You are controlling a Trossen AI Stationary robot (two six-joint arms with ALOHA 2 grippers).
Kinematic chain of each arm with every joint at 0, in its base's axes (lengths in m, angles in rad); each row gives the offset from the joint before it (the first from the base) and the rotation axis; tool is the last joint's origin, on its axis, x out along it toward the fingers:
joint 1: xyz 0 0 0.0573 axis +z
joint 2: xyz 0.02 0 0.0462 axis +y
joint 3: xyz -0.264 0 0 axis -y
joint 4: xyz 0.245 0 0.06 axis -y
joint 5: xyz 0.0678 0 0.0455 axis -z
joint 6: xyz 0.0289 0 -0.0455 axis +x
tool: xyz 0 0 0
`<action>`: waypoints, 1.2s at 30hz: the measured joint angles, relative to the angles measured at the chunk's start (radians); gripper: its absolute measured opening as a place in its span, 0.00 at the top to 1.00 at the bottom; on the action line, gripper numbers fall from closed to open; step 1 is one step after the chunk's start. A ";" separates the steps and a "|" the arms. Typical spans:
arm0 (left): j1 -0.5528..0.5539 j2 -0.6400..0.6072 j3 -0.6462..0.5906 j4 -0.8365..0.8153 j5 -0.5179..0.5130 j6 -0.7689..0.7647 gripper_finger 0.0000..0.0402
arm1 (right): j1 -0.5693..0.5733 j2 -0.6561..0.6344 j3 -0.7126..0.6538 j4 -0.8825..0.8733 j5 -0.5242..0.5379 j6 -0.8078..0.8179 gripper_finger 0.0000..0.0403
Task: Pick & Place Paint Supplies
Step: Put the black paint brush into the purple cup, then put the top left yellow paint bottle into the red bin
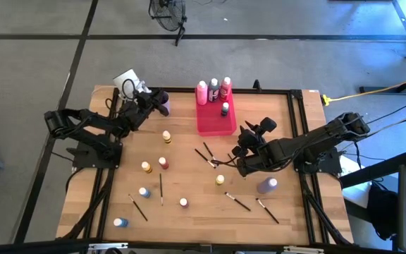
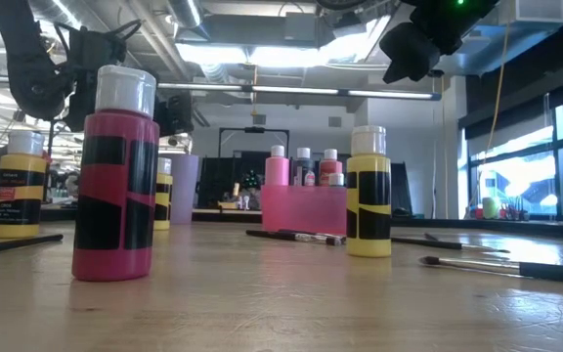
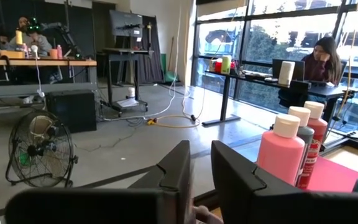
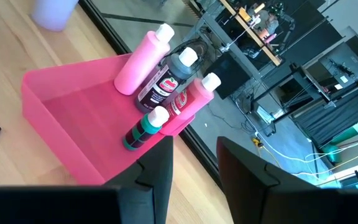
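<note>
Nearest me on the table (image 1: pixel 189 169) I count seven loose paint bottles (image 1: pixel 163 163) and seven brushes (image 1: pixel 161 188). Farther back, the pink tray (image 1: pixel 215 124) holds four bottles (image 1: pixel 202 92). My right gripper (image 1: pixel 243 150) sits beside the tray, fingers slightly apart, pinching nothing; my left gripper (image 1: pixel 155 101) is over the lilac cup (image 1: pixel 163 104), fingers (image 3: pixel 178 171) narrowly parted, empty.

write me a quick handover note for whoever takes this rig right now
Left gripper: by the lilac cup at the table's far edge, jaws slightly apart, nothing seen held.
Right gripper: over the table right of the pink tray, open, empty.
Done: four paint bottles stand in the tray's far end.
Left: loose bottles, such as the yellow one and the red one, and paintbrushes scattered over the table.
</note>
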 joint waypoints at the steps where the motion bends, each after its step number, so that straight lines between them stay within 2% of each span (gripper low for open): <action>1: 0.000 0.000 0.000 -0.003 0.000 0.000 0.83 | 0.000 0.000 0.000 0.000 0.000 0.000 0.68; 10: -0.023 -0.003 0.000 0.008 0.009 0.028 0.67 | 0.000 0.000 0.000 0.000 -0.006 0.000 0.68; 20: -0.125 -0.064 0.000 0.225 0.028 0.186 0.42 | 0.000 0.000 0.000 -0.004 -0.023 0.000 0.68; 24: -0.176 -0.120 0.000 0.229 0.054 0.167 0.37 | 0.000 0.000 0.000 -0.008 -0.025 0.000 0.68; 27: -0.207 -0.164 0.000 0.210 0.160 0.134 0.36 | 0.000 0.000 0.000 -0.009 -0.025 0.000 0.68; 33: -0.251 -0.250 0.000 0.037 0.574 0.065 0.37 | 0.000 0.000 0.000 -0.015 -0.025 0.000 0.68; 36: -0.263 -0.287 0.000 -0.086 0.723 -0.011 0.37 | 0.000 0.000 0.000 -0.016 -0.025 0.000 0.68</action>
